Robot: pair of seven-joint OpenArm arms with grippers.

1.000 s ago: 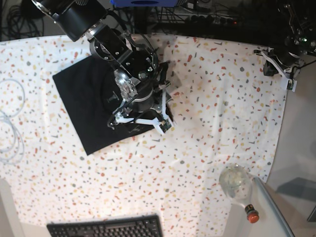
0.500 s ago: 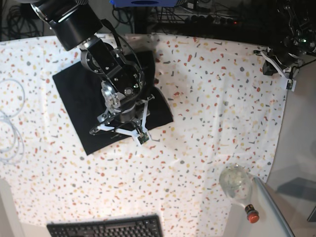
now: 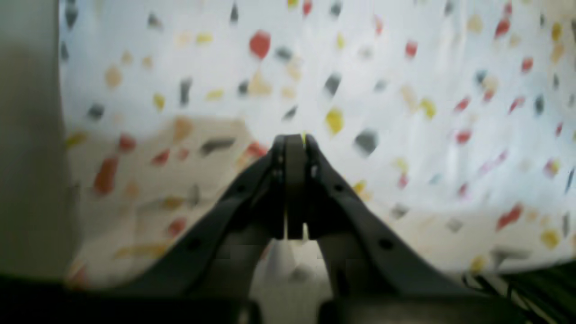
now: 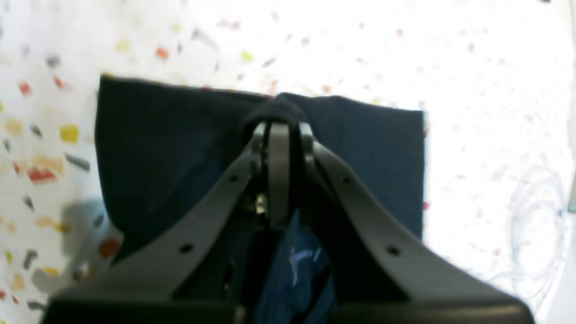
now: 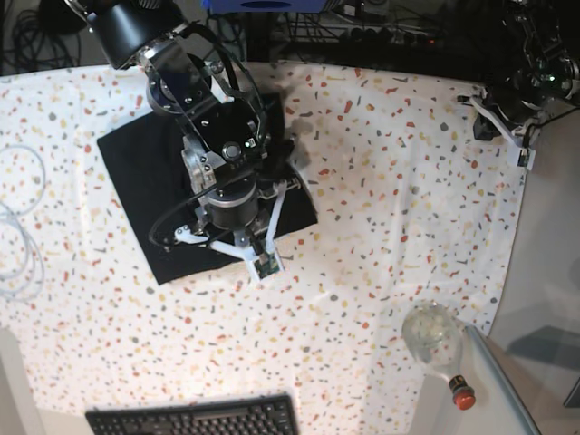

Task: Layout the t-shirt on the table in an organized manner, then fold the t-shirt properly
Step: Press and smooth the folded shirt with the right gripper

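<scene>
The black t-shirt [image 5: 136,181] lies folded into a rectangle on the left half of the speckled table [image 5: 390,199]. My right gripper [image 5: 228,246] hangs over the shirt's near edge. In the right wrist view the right gripper [image 4: 279,121] is shut, with a small bunch of the t-shirt [image 4: 180,148] pinched at its tip. My left gripper [image 5: 507,122] is at the table's far right edge. In the left wrist view the left gripper [image 3: 290,139] is shut and empty above the speckled cloth [image 3: 405,90].
A black keyboard [image 5: 195,419] lies at the front edge. A clear bottle with an orange cap [image 5: 439,340] lies at the front right corner. Clear cable loops [image 5: 18,227] lie at the left. The cloth's right edge [image 5: 517,227] drops off.
My right arm swung left over the shirt, then back a little to the right and nearer the front edge. The shirt's outline is almost the same. The left arm barely moved.
</scene>
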